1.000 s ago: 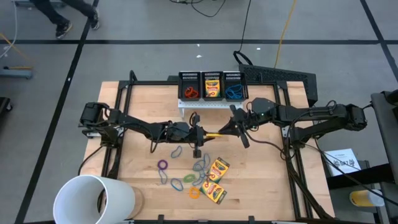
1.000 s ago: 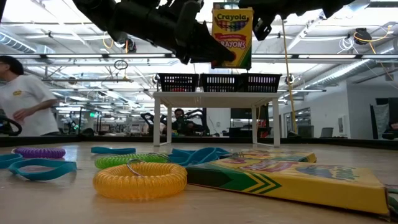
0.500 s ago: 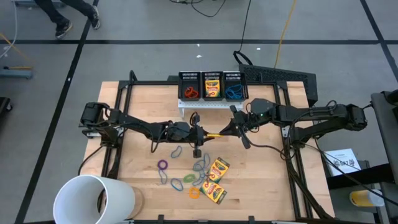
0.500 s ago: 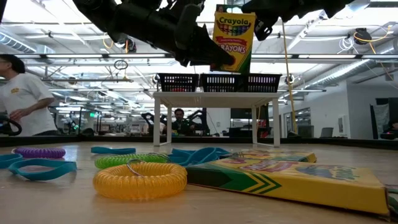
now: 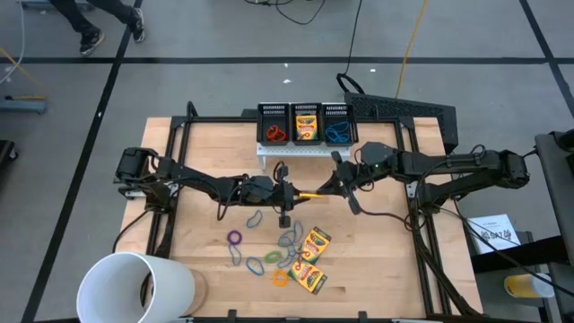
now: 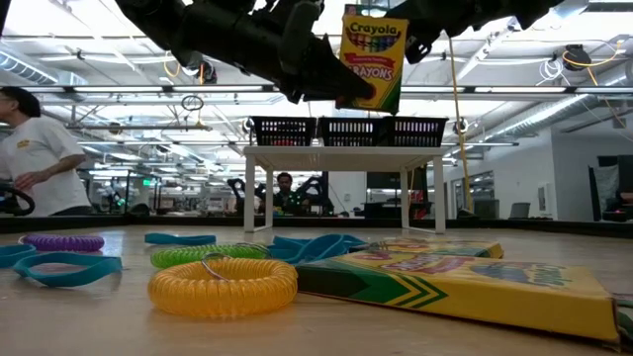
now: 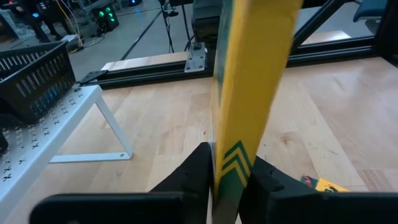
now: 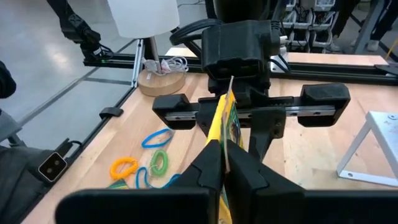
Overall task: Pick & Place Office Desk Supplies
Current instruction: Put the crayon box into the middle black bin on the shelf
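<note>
While both the left claw (image 5: 289,192) and the right claw (image 5: 327,189) pinch one crayon box (image 6: 371,57) between them, this light, stiff cardboard seems best gripped across its flat faces.

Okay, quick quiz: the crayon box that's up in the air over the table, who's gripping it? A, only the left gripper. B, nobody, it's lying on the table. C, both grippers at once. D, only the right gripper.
C: the crayon box is pinched by the left gripper and the right gripper together, well above the table.
</note>
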`<control>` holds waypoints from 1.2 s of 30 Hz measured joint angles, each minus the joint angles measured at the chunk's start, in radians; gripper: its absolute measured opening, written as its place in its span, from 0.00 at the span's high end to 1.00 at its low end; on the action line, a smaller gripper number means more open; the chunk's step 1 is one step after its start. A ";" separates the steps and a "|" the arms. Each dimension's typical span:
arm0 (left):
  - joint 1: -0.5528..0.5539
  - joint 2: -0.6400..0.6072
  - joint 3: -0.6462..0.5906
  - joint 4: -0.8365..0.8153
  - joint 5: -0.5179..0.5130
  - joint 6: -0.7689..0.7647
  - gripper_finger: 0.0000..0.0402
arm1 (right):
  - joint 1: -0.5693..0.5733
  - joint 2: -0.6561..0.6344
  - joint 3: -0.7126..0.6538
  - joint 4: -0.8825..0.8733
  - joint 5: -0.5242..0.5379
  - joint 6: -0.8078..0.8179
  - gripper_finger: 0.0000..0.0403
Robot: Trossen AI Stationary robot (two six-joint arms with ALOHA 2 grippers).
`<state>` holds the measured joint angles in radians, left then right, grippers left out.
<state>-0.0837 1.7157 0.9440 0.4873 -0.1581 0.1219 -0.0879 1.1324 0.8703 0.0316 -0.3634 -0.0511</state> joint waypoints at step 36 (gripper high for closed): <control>0.024 -0.224 0.000 -0.274 0.000 -0.240 0.37 | -0.022 -0.103 0.000 0.107 0.048 -0.085 1.00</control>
<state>-0.0601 1.4921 0.9443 0.2128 -0.1582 -0.1182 -0.1096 1.0298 0.8701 0.1382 -0.3157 -0.1361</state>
